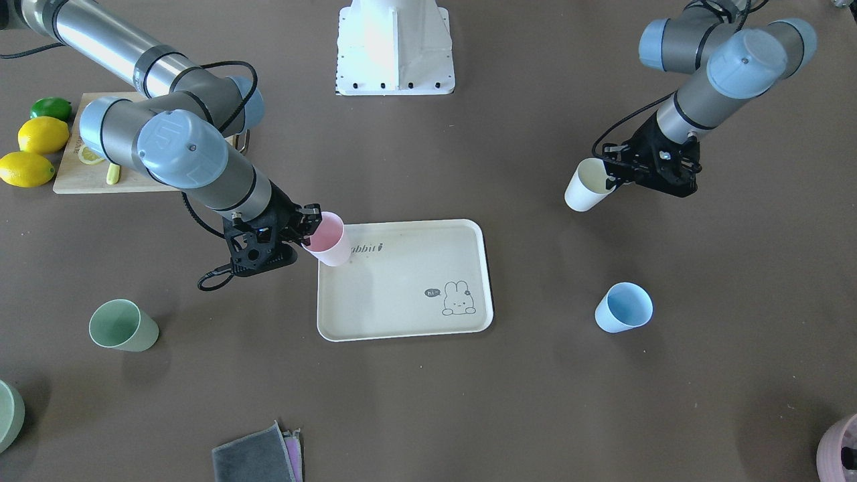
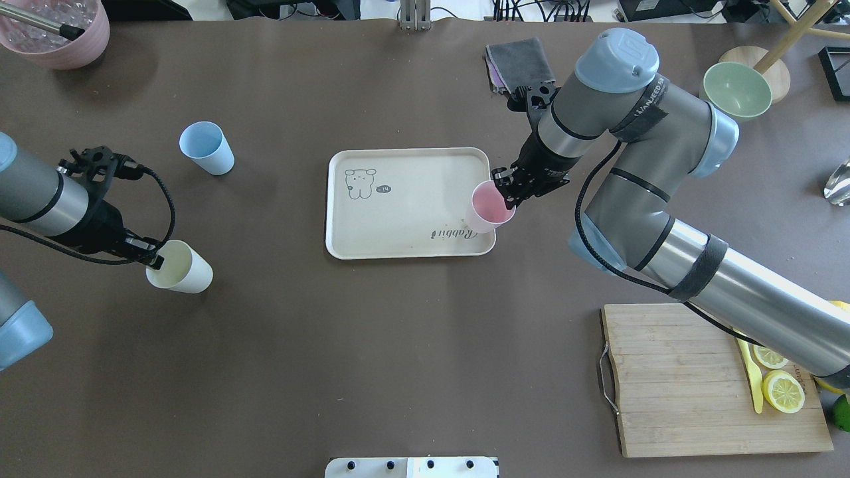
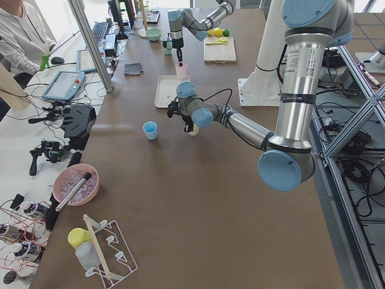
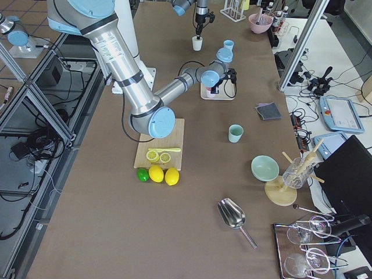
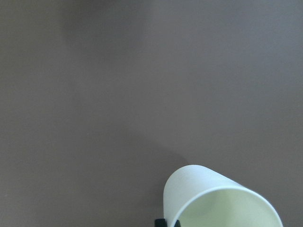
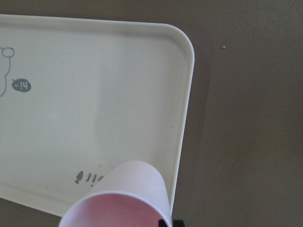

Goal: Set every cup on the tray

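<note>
Silver arms (image 2: 750, 299) w/ blue joint caps (image 2: 617, 60), blk cables (image 2: 172, 206).

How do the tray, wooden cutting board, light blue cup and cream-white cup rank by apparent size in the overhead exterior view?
Largest first:
wooden cutting board
tray
light blue cup and cream-white cup: look alike, unranked

Overhead and front cameras look down from opposite sides on the flat cream-beige rectangular tray (image 2: 412, 199), side cameras along the brown surface (image 2: 398, 345), wrist cameras very near.
</note>
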Robot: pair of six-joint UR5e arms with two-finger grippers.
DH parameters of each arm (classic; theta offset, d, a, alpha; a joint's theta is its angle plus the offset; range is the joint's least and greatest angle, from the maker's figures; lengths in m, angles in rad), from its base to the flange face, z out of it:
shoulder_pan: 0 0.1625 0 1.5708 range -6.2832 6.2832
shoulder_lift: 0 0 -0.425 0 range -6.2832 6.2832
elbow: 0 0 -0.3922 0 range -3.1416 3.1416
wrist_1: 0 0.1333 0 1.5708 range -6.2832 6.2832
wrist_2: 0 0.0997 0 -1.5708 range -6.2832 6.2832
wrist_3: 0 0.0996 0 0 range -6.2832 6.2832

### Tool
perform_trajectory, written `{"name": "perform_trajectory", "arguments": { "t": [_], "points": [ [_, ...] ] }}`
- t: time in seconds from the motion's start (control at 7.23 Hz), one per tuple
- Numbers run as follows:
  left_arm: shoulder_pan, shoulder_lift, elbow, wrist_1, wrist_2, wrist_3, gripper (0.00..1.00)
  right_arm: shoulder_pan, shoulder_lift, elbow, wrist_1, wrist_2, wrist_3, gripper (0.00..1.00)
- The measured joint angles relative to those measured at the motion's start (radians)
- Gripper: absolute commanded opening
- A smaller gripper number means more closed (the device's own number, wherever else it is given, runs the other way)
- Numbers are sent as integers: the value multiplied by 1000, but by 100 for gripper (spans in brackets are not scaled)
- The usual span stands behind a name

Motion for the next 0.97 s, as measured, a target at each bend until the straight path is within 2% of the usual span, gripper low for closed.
{"name": "perform_trajectory", "arguments": {
  "t": [0.41, 0.83, 0.97],
  "points": [
    [8, -273, 154, 43, 5, -141, 0, -10, 12, 7, 0, -34, 30, 100],
    [55, -426, 264, 47, 47, -243, 0, 138, -74, 31, -4, 48, -45, 100],
    [85, -442, 276, 47, 81, -266, 58, 191, -125, 29, -6, 62, -113, 100]
  ]
}}
